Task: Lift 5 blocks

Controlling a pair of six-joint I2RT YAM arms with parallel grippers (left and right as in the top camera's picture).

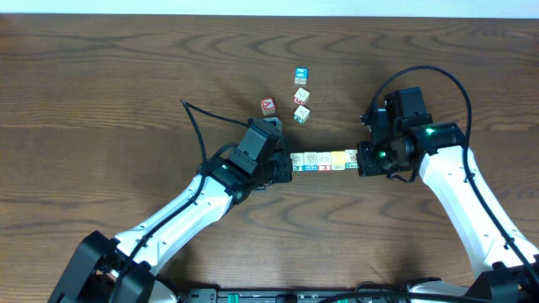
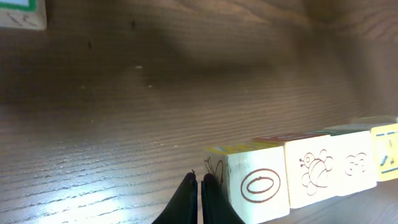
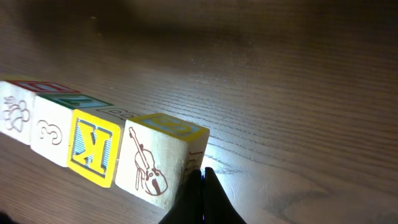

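Five blocks form a tight row (image 1: 324,159) between my two grippers. In the left wrist view the nearest block (image 2: 258,186) shows an oval, then a bee block (image 2: 317,171), with a yellow one (image 2: 387,152) at the far end. My left gripper (image 2: 199,180) (image 1: 286,166) is shut, its closed tips pressed against the row's left end. In the right wrist view a violin block (image 3: 152,158) ends the row, beside the yellow K block (image 3: 93,146). My right gripper (image 3: 203,174) (image 1: 362,158) is shut against that end. Whether the row touches the table I cannot tell.
Behind the row lie a red-faced cube (image 1: 268,105), a blue-faced cube (image 1: 300,77) and two pale cubes (image 1: 301,96) (image 1: 301,114). One loose cube (image 2: 22,12) shows at the top left of the left wrist view. The brown wooden table (image 1: 101,101) extends all round.
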